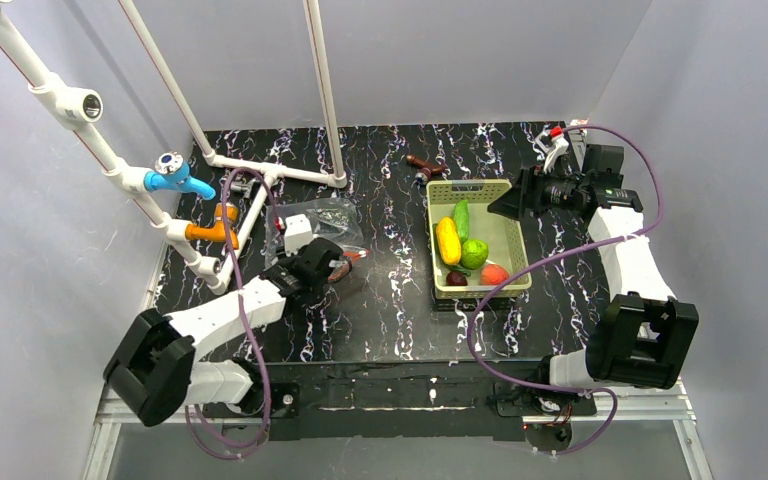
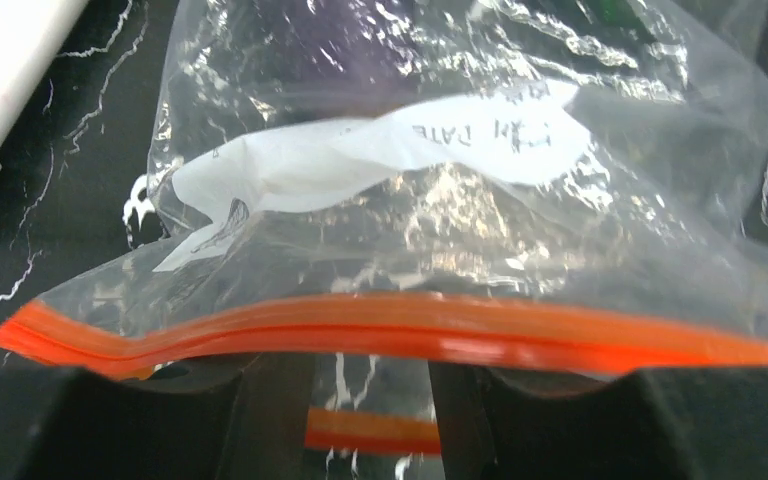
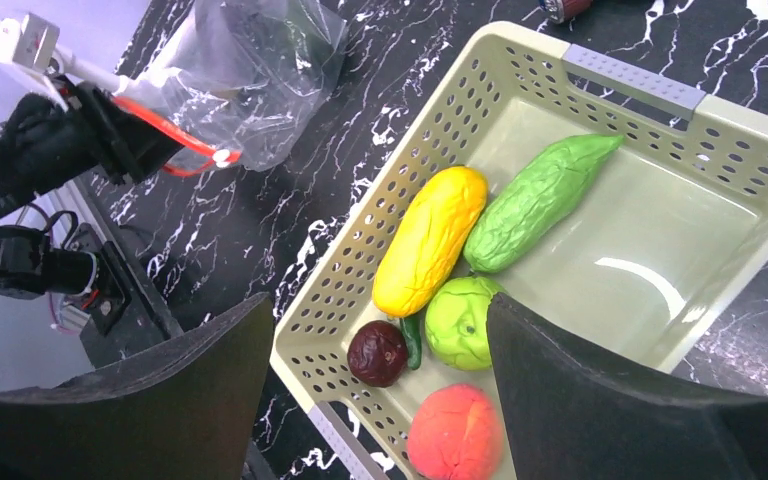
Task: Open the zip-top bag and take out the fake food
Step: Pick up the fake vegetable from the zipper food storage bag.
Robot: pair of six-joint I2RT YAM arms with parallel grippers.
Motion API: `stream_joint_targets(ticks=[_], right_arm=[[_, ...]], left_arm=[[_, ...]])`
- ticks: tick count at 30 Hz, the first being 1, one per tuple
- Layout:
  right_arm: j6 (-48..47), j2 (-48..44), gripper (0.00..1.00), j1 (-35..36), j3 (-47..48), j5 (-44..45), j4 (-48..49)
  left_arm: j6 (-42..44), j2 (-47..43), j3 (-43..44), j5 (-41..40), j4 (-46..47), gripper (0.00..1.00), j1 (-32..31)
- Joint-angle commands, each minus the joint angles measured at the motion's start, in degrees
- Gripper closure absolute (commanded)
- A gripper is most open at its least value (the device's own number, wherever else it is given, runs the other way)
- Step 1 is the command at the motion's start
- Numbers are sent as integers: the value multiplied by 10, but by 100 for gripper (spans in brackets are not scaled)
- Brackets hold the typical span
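**Left gripper [image 1: 336, 266] at the bag's zipper edge, grip unclear**

Your left gripper sits at the mouth of the zip-top bag [image 2: 440, 200]. Its jaws are drawn close, but the left wrist view shows a narrow gap between them. The red-orange zipper strip [image 2: 440, 335] runs across just over the fingertips. A second short bit of orange shows lower down in the gap. You can't tell from these views whether the jaws actually pinch the plastic. In the right wrist view the strip runs out from that gripper and the bag bulges away behind it.

The bag is clear, crumpled plastic. It lies on the left side of the black marbled table [image 1: 380, 320], near the white pipe frame [image 1: 260, 175]. A white label [image 2: 390, 150] with writing shows through the plastic. There's a faint purple tint at the top of the left wrist view, and you can't tell what it is.

Your right gripper [image 1: 497, 206] is released, fingers [image 3: 190, 390] spread wide. It hovers over the right side of the yellow-green basket [image 3: 355, 255], well apart from the bag.

The fake food [image 1: 470, 250] you can see is in the basket:
- The yellow piece [image 3: 430, 240] and the green cucumber [image 3: 540, 195] lie side by side, touching.
- The green round fruit [image 3: 465, 320] sits against the ends of both.
- A dark maroon piece [image 3: 378, 352] is just beside the fruit, with a small dark green bit [image 3: 412, 340] between them.
- The red-orange tomato [image 3: 455, 435] is at the basket's near end.

A brown object [image 1: 425, 165] with a handle lies on the table just past the basket's far end.
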Motion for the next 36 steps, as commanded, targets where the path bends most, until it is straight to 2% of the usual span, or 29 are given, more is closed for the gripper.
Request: stream_joint_targets(ticks=[1,7,11,13,15,16,17,20,22,23,26,27,29,32,36], right_arm=[[10,-10,16,1,1,-36,20],[10,-9,16,1,1,-36,20],[10,-7,16,1,1,-37,20],[10,-7,16,1,1,-37,19],[10,-8,16,1,2,-38,17],[10,-8,16,1,3,-38,16],[10,-8,16,1,3,-39,16],[10,-7,16,1,5,-38,14],[10,-7,16,0,5,-39,13],[10,-8,16,-1,6,-39,12],[38,-9,16,-1,7,-40,11],[9,-9,16,-1,7,-40,11],[5,-9,16,0,7,-40,11],[5,-10,16,-1,8,-40,10],[5,-12,16,-3,7,-42,10]], left_arm=[[17,41,4,-12,100,54,47],[24,104,16,-8,148,39,80],[54,125,33,-19,183,36,96],[99,149,46,-10,234,33,120],[94,184,73,-4,207,33,148],[111,197,77,-4,219,30,156],[125,201,75,-5,239,20,164],[137,226,74,59,296,13,205],[148,257,81,70,324,14,221],[138,282,110,83,286,16,236],[139,290,130,98,267,19,247],[139,294,132,108,263,22,251],[146,298,140,131,260,32,261],[150,305,146,158,257,53,274],[173,297,138,201,281,68,276]])
